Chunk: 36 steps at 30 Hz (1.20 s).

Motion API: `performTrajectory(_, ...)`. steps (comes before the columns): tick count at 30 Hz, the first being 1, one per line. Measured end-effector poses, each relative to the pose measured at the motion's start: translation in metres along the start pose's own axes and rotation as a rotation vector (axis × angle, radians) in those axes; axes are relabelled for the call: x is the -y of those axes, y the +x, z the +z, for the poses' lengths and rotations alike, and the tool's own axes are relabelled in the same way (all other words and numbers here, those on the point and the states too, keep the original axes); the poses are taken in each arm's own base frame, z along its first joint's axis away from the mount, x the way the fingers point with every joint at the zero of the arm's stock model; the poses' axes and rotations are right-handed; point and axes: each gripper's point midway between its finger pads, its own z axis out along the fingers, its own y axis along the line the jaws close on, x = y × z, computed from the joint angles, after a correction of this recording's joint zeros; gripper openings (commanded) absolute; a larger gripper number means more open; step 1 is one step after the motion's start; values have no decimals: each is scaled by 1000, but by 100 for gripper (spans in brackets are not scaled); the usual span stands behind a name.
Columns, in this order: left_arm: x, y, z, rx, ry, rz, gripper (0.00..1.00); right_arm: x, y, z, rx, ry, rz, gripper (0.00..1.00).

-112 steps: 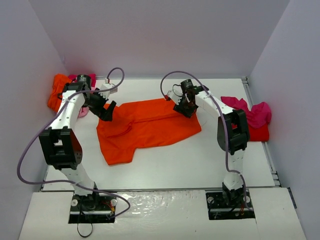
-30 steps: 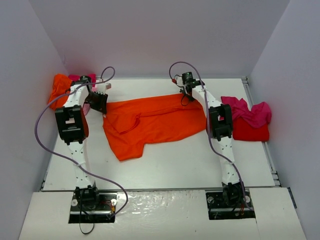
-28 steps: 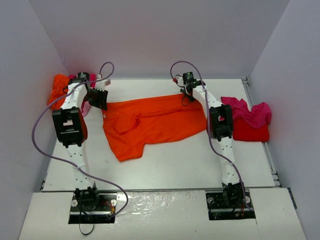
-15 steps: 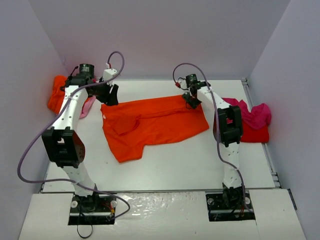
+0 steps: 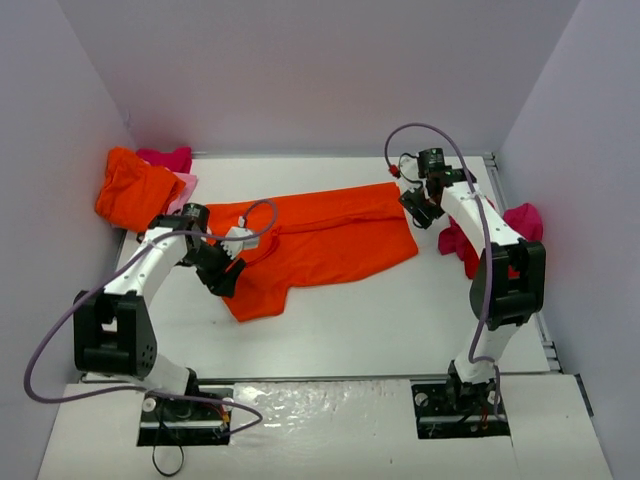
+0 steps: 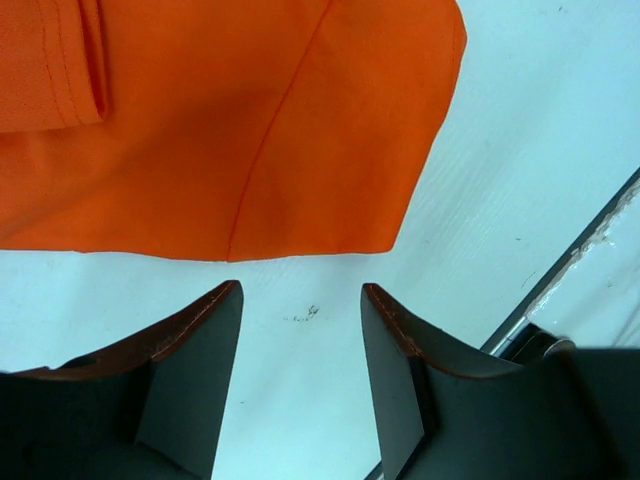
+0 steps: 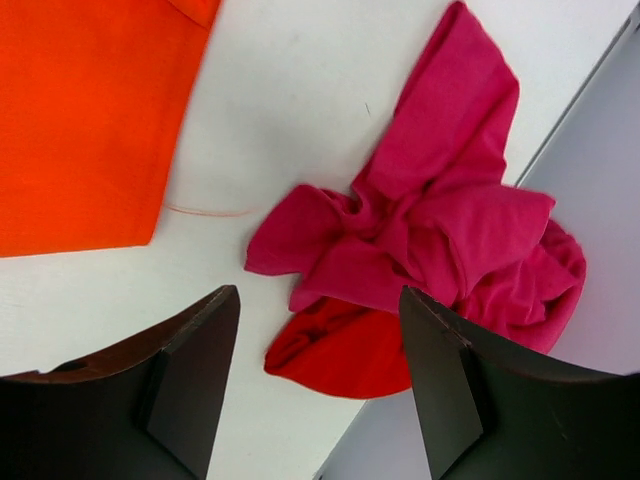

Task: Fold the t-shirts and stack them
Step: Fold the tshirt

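Observation:
A bright orange t-shirt lies spread flat across the middle of the table. My left gripper hovers at its near-left sleeve, open. In the left wrist view the fingers stand apart over bare table just short of the orange sleeve hem, with nothing between them. My right gripper is off the shirt's far-right corner, open and empty. Below it lie a crumpled magenta t-shirt and a red t-shirt, with the orange t-shirt's edge to the left.
More t-shirts are heaped at the back left: orange, magenta and pale pink. The magenta and red pile sits against the right wall, partly behind the right arm. A metal rail marks the table's edge.
Both grippers have opened and let go of the orange shirt's far edge. The left arm swung back to the near-left sleeve. The right gripper moved right, toward the magenta pile.

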Motion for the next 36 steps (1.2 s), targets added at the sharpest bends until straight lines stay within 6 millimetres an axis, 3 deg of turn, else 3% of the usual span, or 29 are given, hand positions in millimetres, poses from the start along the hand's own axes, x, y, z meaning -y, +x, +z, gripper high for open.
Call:
performTrajectory(3, 7, 7, -2, -5, -17, 58, 48, 2, 11, 4, -18, -8, 48, 61)
performTrajectory(13, 31, 53, 21, -157, -3, 204, 51, -42, 6, 10, -8, -118, 92, 60)
performTrajectory(20, 24, 54, 19, -133, -125, 324, 51, -46, 6, 10, -9, -127, 138, 60)
performTrajectory(29, 13, 72, 38, -183, -184, 385, 52, -52, 10, 12, -21, -138, 171, 60)
performTrajectory(36, -2, 58, 53, -185, -239, 446, 52, -54, 12, 12, -27, -140, 184, 61)
